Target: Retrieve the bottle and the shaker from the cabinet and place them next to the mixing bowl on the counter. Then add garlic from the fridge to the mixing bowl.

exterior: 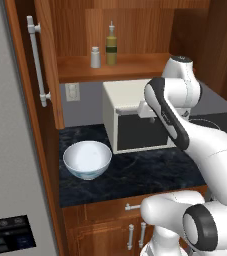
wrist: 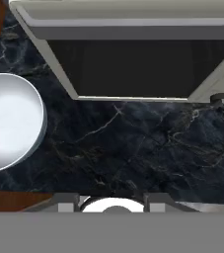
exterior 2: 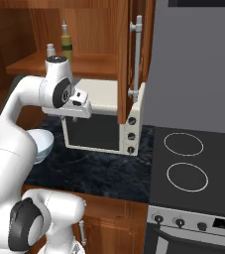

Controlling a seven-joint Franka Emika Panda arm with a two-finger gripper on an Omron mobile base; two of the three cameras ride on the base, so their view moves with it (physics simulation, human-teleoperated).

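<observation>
On marbled dark counter: round white bowl.

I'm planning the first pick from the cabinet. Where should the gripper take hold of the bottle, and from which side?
Grip the bottle around its wide lower body, coming straight in from the open cabinet front. It stands upright with a thin neck, and the shaker stands close on its left, so a frontal approach probably avoids knocking that.

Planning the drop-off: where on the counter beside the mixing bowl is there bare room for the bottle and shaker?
The bare dark counter between the mixing bowl and the stove, in front of the microwave, is free. Left of the bowl is crowded: the cabinet side panel stands close. The bottle and shaker stand on the cabinet shelf.
</observation>
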